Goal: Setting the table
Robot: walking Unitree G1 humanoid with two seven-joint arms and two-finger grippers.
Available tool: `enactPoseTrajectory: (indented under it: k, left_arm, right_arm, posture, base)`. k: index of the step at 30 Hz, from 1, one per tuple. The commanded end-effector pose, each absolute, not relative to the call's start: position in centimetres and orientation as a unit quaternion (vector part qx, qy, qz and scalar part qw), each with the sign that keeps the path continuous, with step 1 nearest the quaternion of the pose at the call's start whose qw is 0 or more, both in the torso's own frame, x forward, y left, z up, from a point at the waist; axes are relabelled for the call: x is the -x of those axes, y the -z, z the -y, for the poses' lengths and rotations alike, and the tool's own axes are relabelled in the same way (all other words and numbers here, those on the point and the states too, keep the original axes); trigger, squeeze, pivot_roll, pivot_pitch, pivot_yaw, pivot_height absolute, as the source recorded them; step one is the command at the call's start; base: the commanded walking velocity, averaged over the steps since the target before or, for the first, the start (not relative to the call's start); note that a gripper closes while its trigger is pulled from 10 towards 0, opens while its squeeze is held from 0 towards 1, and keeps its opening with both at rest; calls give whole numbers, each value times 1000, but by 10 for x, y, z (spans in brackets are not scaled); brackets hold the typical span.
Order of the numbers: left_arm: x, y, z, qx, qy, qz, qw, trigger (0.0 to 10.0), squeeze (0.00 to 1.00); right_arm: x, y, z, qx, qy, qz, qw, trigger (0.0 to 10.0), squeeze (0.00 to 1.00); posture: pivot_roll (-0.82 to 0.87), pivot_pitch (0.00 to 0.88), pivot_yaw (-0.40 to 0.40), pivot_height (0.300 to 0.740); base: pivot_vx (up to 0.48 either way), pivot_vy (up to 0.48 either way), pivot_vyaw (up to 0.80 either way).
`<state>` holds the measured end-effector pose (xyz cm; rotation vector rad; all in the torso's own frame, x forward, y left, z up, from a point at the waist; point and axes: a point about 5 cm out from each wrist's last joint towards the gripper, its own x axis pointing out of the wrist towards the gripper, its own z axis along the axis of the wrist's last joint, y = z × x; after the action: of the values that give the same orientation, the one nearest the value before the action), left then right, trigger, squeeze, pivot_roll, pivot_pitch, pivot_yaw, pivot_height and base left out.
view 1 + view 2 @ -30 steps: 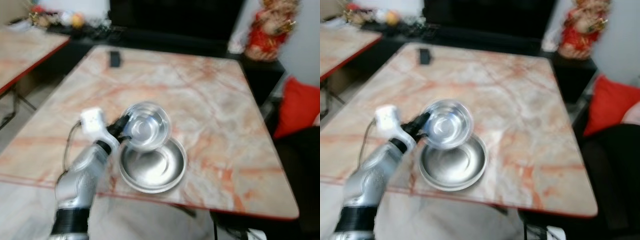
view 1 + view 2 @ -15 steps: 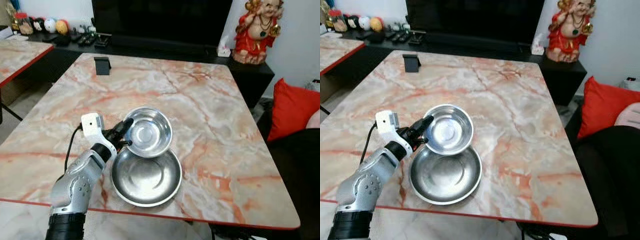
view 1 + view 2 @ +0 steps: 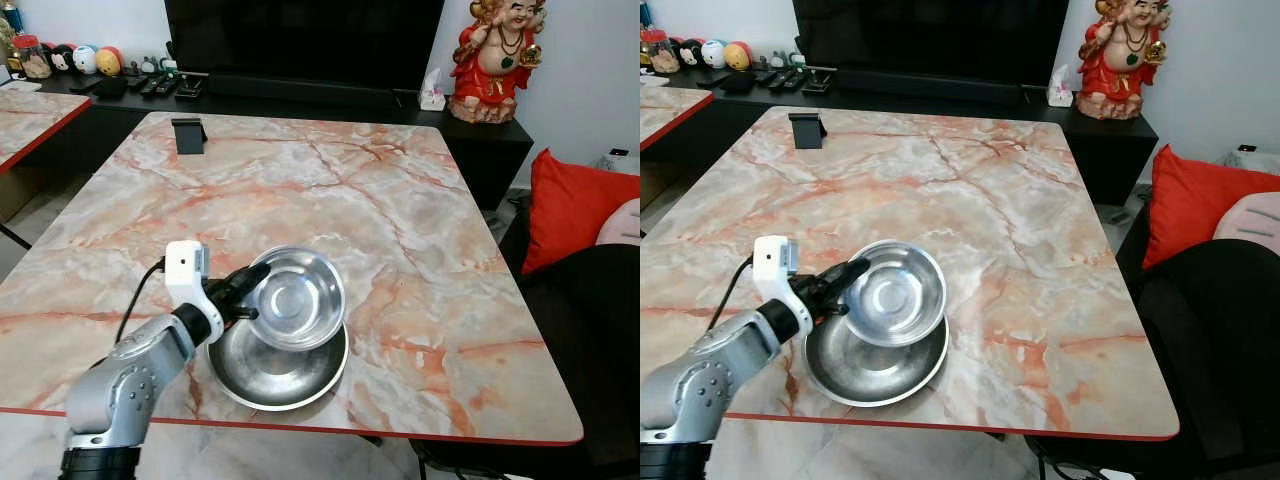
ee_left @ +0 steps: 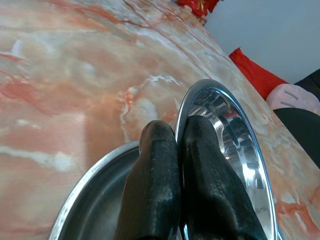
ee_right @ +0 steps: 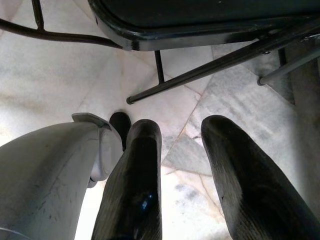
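A small steel bowl [image 3: 296,298] hangs tilted just above a wider steel bowl [image 3: 262,375] that rests near the front edge of the marble table [image 3: 400,190]. My left gripper [image 3: 251,284] is shut on the small bowl's left rim; in the left wrist view its two black fingers [image 4: 165,175] pinch the rim [image 4: 182,107] of the small bowl [image 4: 235,145], with the wider bowl [image 4: 90,200] beneath. My right gripper [image 5: 182,150] hangs low over the floor, fingers apart and holding nothing.
A small black stand [image 3: 187,133] sits at the table's far left. A red and gold statue [image 3: 493,55] stands on the black cabinet behind. A red cushion [image 3: 580,205] and a dark seat lie to the right. Another table [image 3: 30,110] is at left.
The camera steadied and shifted. The small bowl, still held by my left gripper, has come back toward me and now hangs more directly over the wider bowl.
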<state>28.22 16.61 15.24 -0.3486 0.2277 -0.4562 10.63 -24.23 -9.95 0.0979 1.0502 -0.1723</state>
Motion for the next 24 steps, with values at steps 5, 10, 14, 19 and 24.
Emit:
enactPoseTrajectory:
  k: [5, 10, 14, 19, 24]
  left_arm:
    - [-278, -153, -165, 165, 225, -120, 953, 10000, 0]
    - [-272, -149, -166, 163, 226, -140, 950, 10000, 0]
    - [-269, -147, -168, 160, 223, -144, 951, 10000, 0]
    - [-267, -144, -169, 157, 217, -152, 951, 10000, 0]
    - [-266, -144, -171, 161, 213, -155, 951, 10000, 0]
  right_arm:
    - [-104, 100, 245, -40, 78, -508, 857, 10000, 0]
    - [-103, 100, 245, -40, 78, -509, 856, 10000, 0]
    - [-103, 100, 246, -39, 75, -509, 856, 10000, 0]
    - [-104, 99, 246, -40, 75, -509, 856, 10000, 0]
    - [-104, 99, 246, -40, 74, -509, 856, 10000, 0]
  posture:
    - [115, 0, -61, 715]
    - [119, 0, -63, 715]
    - [122, 0, -66, 715]
    - [120, 0, -65, 715]
    - [123, 0, -66, 715]
  base:
    - [0, 0, 0]
    - [0, 0, 0]
    - [0, 0, 0]
    - [0, 0, 0]
    - [0, 0, 0]
